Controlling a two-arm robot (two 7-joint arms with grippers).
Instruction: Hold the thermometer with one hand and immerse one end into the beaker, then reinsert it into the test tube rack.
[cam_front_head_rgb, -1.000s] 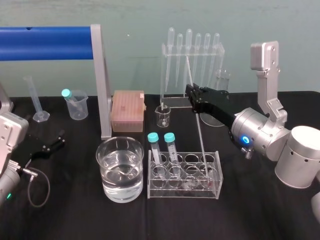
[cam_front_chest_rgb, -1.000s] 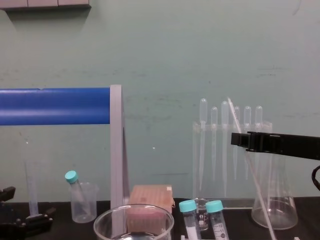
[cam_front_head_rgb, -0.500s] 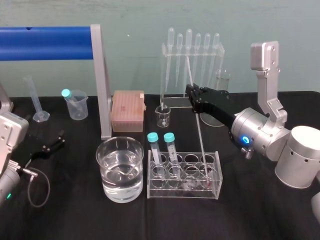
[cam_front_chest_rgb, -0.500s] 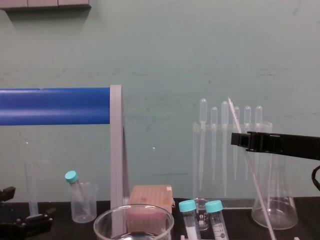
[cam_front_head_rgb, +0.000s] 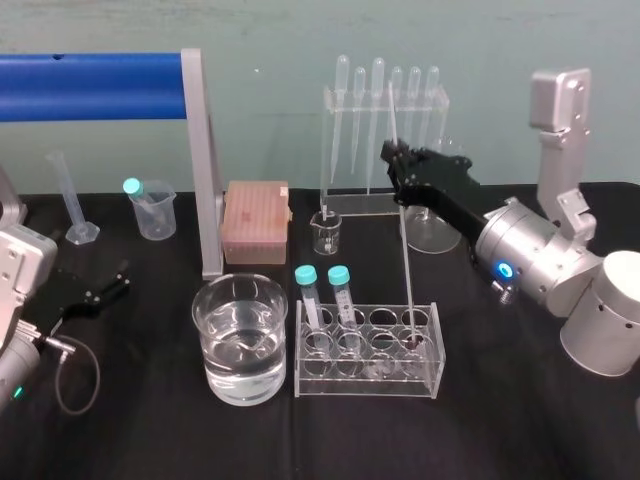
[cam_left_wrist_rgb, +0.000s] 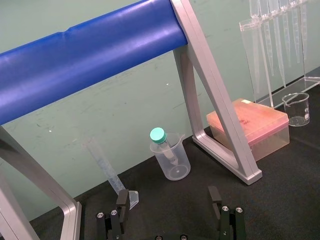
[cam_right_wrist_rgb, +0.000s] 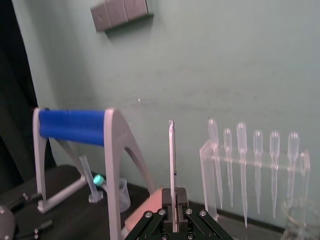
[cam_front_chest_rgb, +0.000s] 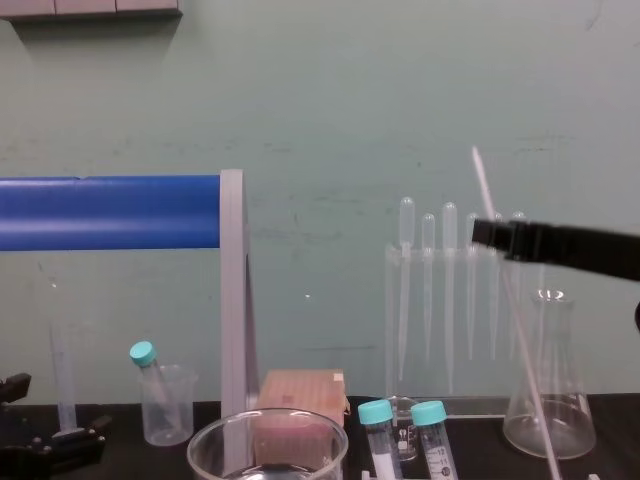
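The thermometer (cam_front_head_rgb: 406, 260), a long thin whitish rod, stands nearly upright with its lower end inside the far-right hole of the clear test tube rack (cam_front_head_rgb: 368, 377). My right gripper (cam_front_head_rgb: 393, 160) is shut on its upper part, and the top pokes out above the fingers. The same gripper (cam_right_wrist_rgb: 174, 214) clamps the thermometer (cam_right_wrist_rgb: 172, 160) in the right wrist view. From the chest, the thermometer (cam_front_chest_rgb: 505, 290) slants past the right gripper (cam_front_chest_rgb: 487, 234). The beaker (cam_front_head_rgb: 239, 300), part full of water, stands left of the rack. My left gripper (cam_left_wrist_rgb: 167, 197) rests open near the table's left side.
Two teal-capped tubes (cam_front_head_rgb: 306, 275) stand in the rack's left holes. Behind it are a pipette stand (cam_front_head_rgb: 385, 100), a small glass beaker (cam_front_head_rgb: 326, 232), a pink box (cam_front_head_rgb: 256, 220) and a conical flask (cam_front_chest_rgb: 547, 400). A blue bar frame (cam_front_head_rgb: 100, 85) spans the back left.
My right gripper has risen and shifted slightly right, lifting the thermometer, whose top now stands higher. The left arm has not moved.
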